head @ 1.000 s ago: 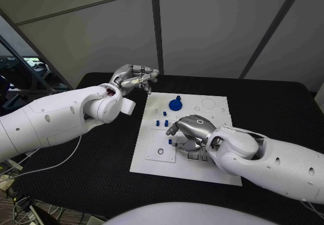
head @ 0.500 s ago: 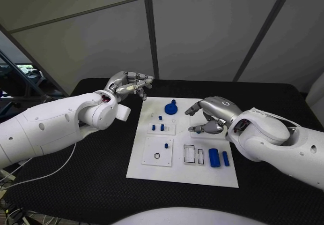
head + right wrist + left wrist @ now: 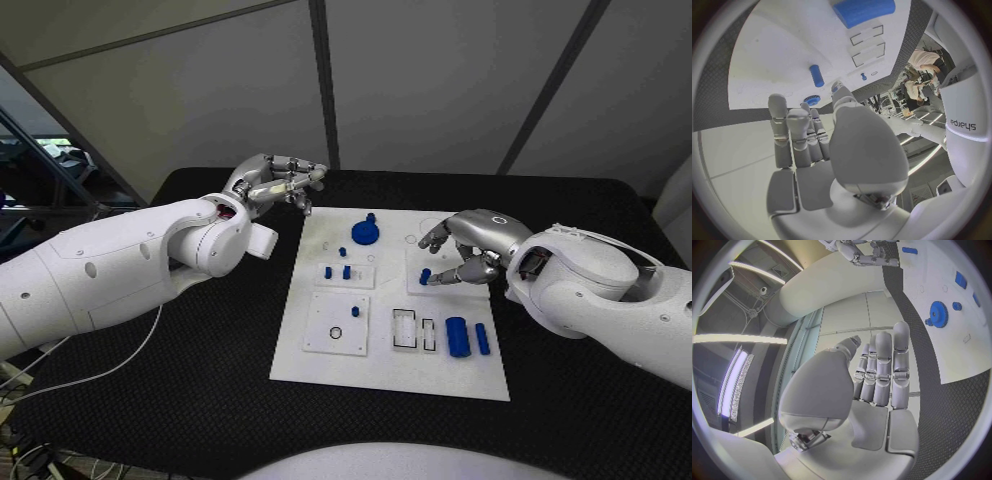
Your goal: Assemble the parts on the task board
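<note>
Black desk (image 3: 577, 230); white rectangular task board (image 3: 361, 365) at frame centre. Right robot hand (image 3: 469, 250), centre-right, open and empty, hovers just right of a small blue peg (image 3: 426, 275) standing upright. Left robot hand (image 3: 281, 180), upper left, curled shut, empty, farther off.

Left robot hand (image 3: 278, 180) raised, empty; right robot hand (image 3: 464, 248) empty, fingers apart.

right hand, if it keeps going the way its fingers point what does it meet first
Probably the small blue peg on the task board, just ahead of the right hand; the blue gear lies beyond. Height above the board is unclear.
</note>
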Controlling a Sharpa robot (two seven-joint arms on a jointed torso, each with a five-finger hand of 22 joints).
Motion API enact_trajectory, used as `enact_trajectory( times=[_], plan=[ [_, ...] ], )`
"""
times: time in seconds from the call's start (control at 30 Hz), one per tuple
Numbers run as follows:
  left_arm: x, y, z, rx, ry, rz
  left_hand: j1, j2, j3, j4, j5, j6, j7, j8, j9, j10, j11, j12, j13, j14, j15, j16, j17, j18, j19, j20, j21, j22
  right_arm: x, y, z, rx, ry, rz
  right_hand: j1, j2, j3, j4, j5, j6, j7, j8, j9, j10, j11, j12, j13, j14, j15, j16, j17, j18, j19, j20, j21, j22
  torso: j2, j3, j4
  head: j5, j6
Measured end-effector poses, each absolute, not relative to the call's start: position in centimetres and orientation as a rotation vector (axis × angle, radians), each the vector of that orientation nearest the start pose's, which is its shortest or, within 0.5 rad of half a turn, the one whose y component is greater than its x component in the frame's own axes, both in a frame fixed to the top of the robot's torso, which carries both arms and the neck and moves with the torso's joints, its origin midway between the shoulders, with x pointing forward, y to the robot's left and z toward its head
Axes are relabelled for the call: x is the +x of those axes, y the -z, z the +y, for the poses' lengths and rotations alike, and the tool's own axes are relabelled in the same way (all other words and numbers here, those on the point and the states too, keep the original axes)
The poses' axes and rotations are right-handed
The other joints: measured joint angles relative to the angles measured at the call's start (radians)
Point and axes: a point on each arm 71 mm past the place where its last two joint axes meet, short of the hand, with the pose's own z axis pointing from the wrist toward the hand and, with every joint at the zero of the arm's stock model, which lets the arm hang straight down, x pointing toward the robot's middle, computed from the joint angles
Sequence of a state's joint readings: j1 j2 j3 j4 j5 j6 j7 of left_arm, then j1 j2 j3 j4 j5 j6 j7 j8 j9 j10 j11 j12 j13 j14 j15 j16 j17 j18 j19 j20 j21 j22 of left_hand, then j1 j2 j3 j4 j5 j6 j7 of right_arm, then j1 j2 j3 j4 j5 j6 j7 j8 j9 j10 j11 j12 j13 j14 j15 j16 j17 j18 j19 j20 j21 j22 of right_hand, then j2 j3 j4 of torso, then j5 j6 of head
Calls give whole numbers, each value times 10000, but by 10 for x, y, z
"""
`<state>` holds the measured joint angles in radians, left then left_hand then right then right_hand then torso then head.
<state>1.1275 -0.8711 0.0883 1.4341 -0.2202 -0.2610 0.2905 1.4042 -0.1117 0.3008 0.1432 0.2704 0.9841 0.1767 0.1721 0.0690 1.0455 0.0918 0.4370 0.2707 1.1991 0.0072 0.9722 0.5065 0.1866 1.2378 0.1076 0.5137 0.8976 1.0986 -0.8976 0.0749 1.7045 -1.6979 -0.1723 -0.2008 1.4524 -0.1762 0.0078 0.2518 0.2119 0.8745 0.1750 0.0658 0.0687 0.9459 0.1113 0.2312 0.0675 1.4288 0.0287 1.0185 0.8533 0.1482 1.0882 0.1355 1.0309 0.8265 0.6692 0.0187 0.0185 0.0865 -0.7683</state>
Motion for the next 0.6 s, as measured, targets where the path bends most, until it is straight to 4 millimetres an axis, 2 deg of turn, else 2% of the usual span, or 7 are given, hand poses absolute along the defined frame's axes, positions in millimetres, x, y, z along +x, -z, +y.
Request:
enact_trajectory(
  times=[0.2, 0.27, 0.43, 0.6],
  plan=[
    [507, 177, 248, -9975, 14178, 14573, 0, 0, 0, 0, 0, 0, 0, 0, 0, 0, 0, 0, -1, 0, 0, 0, 1, 0, 0, 0, 0, 1, 448, 184, -171, -3674, -5823, 17363, 278, 278, 83, -22, 0, 433, 47, 80, 53, 393, 26, 157, 1, 54, -9, 49, 17, -1, 192, -69, 34, 129, 3, -2, -6, -23, -12],
    [507, 177, 249, -9977, 14174, 14572, 0, 0, 0, 0, 0, 0, 0, 0, 0, 0, 1, 0, -1, 0, 0, 0, -1, -1, 0, 0, 0, 1, 448, 186, -170, -3689, -5803, 17492, 451, 451, 224, -107, -101, 662, 39, 151, 78, 594, 8, 157, -16, 168, -56, 177, 115, -2, 360, -79, 177, 278, 6, -4, -6, -26, -21],
    [507, 177, 249, -9980, 14166, 14566, 0, 0, -28, -28, 0, 0, 0, 0, 0, 1, 1, 0, -1, 0, 0, 0, -8, 0, 0, 0, 0, 1, 450, 189, -168, -3750, -5760, 17764, 782, 782, 659, -300, -491, 1111, -76, 153, 84, 1044, -80, 114, -46, 256, -144, 387, 291, -1, 688, -180, 515, 685, 5, -3, -6, -11, -34],
    [507, 177, 249, -9977, 14166, 14556, 0, 0, -28, -28, 0, 0, -1, -1, 0, 1, 1, 36, 8, 0, 0, 0, -8, 1, 0, 0, 0, 1, 451, 193, -165, -3839, -5745, 17975, 858, 937, 1057, -341, -581, 1435, -184, 153, 69, 1446, -205, -125, -46, 329, -216, 559, 440, -3, 937, -212, 818, 1059, 5, 0, -6, -3, -52]
  ],
)
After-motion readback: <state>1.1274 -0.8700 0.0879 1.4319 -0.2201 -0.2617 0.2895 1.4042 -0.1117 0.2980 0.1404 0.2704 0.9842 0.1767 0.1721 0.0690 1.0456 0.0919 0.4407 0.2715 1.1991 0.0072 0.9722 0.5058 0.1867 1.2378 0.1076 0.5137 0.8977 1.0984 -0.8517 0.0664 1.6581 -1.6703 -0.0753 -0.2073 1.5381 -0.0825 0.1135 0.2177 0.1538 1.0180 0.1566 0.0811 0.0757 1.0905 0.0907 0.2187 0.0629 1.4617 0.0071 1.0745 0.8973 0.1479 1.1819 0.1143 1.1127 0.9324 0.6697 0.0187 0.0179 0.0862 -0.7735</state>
